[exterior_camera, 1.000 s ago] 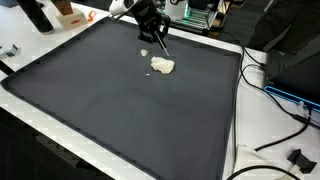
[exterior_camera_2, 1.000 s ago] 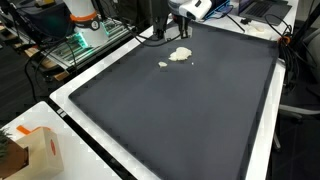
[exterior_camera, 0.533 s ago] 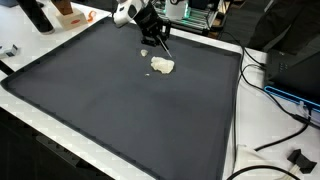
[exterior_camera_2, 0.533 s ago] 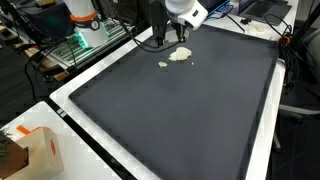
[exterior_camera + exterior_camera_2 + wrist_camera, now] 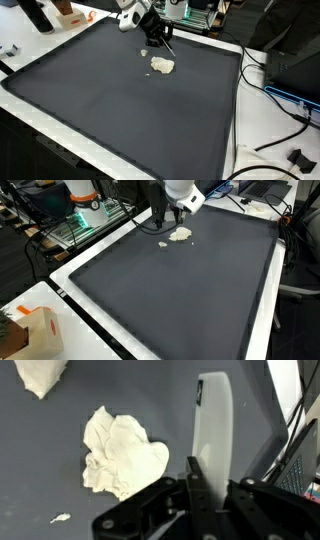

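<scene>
One gripper (image 5: 163, 44) is hanging over one black mat (image 5: 120, 115), where two crumpled white pieces are lying in both exterior views: one large wad (image 5: 162, 66) and one small scrap (image 5: 143, 52). In the wrist view, one tiny white fleck (image 5: 60, 517) is showing near the large wad, making three pieces.

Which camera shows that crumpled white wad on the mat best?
The wrist view: the crumpled white wad looms large, folds clear. Both exterior views show the wad only as a small pale blob on the dark mat.
</scene>
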`<state>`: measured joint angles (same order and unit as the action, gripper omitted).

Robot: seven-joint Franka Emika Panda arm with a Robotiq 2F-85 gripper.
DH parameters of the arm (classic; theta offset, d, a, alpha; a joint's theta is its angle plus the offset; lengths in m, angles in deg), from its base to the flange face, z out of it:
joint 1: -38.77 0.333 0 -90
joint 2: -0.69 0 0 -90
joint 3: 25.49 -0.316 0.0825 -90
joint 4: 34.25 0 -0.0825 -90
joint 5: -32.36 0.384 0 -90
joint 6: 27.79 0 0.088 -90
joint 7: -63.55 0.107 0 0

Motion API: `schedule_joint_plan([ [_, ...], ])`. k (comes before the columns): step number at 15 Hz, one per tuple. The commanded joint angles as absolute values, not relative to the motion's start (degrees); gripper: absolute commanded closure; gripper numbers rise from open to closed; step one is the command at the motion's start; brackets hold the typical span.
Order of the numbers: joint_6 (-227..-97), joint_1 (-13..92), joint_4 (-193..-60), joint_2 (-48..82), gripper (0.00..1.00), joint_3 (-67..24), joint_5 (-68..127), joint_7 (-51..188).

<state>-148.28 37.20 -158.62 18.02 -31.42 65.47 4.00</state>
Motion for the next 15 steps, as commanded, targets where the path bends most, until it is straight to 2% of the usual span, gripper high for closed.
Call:
schedule_joint_plan([
  [1, -146.08, 36.35, -158.27, 18.26, 0.99, -31.50, 64.77, 4.18],
  [15, -146.84, 38.38, -161.19, 13.43, 0.99, -31.90, 61.59, 8.21],
])
